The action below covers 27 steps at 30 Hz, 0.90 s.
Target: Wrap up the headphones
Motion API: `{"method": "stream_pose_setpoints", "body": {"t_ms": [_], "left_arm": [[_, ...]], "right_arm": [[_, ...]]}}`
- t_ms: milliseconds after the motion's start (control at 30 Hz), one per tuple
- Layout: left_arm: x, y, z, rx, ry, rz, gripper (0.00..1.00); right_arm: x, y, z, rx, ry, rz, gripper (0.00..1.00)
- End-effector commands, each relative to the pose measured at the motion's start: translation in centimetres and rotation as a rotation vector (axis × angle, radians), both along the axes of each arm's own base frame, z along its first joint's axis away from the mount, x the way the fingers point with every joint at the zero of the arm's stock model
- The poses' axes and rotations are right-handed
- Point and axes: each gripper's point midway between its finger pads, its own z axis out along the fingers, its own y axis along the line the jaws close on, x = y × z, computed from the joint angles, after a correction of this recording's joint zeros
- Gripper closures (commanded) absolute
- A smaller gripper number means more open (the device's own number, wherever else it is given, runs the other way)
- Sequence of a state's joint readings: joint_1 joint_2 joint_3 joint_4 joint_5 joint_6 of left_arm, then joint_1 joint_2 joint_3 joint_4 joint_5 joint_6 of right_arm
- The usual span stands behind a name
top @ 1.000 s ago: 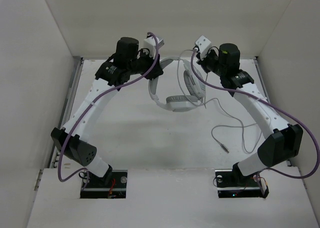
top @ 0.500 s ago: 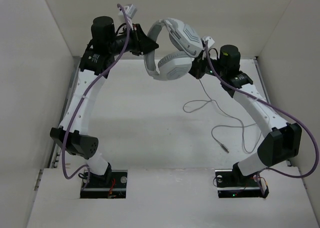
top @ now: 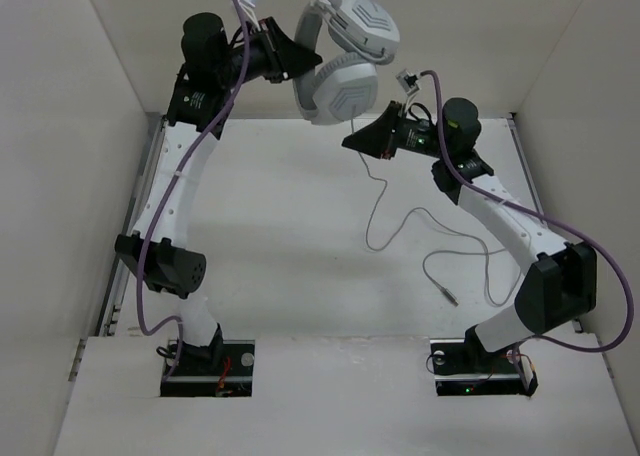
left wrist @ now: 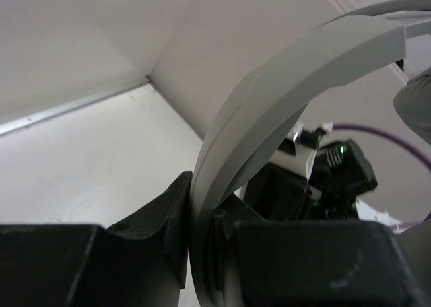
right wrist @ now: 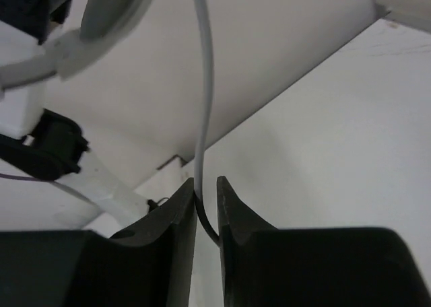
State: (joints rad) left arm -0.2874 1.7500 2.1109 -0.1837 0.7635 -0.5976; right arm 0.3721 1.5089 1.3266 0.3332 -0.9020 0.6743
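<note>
My left gripper (top: 298,60) is shut on the headband (left wrist: 269,105) of the grey-white headphones (top: 345,56) and holds them high above the back of the table, both earcups stacked to its right. The thin grey cable (top: 378,208) hangs from the earcups, passes between the jaws of my right gripper (top: 352,140), then loops down over the table to its small plug (top: 452,298). In the right wrist view the cable (right wrist: 205,85) runs down between the nearly closed fingers of my right gripper (right wrist: 206,194), touching the left one. In the left wrist view my left gripper (left wrist: 202,216) clamps the band.
White walls enclose the table (top: 290,266) on the left, back and right. The purple arm cables (top: 560,238) hang along both arms. The right arm shows beyond the headband in the left wrist view (left wrist: 337,176).
My left gripper has lifted the headphones higher at the back. My right gripper has risen a little and turned left, with the cable drawn out straighter.
</note>
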Motion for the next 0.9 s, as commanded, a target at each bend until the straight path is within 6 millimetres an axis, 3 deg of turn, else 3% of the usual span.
{"method": "stream_pose_setpoints", "body": {"t_ms": [0, 133, 333, 500, 700, 867], "left_arm": [[0.5, 3.1, 7.7, -0.139, -0.156, 0.110, 1.00], [2.4, 5.0, 9.0, -0.178, -0.173, 0.195, 1.00], [1.5, 4.6, 10.4, -0.201, -0.200, 0.189, 0.99], [1.7, 5.6, 11.1, -0.208, -0.220, 0.239, 0.99], [3.6, 9.1, 11.3, -0.198, -0.238, 0.378, 0.99], [6.2, 13.0, 10.9, -0.153, -0.256, 0.574, 0.99]], "right_arm": [[-3.3, 1.0, 1.7, 0.112, 0.041, 0.126, 0.75], [-5.7, 2.4, 0.7, 0.141, 0.090, 0.191, 0.70], [-8.5, 5.1, 0.4, 0.149, 0.120, 0.299, 0.65], [-11.4, 7.5, 0.1, 0.154, 0.150, 0.408, 0.62], [-16.0, 9.3, -1.5, 0.118, 0.170, 0.533, 0.61], [-17.0, 9.1, -3.3, 0.074, 0.168, 0.536, 0.64]]}}
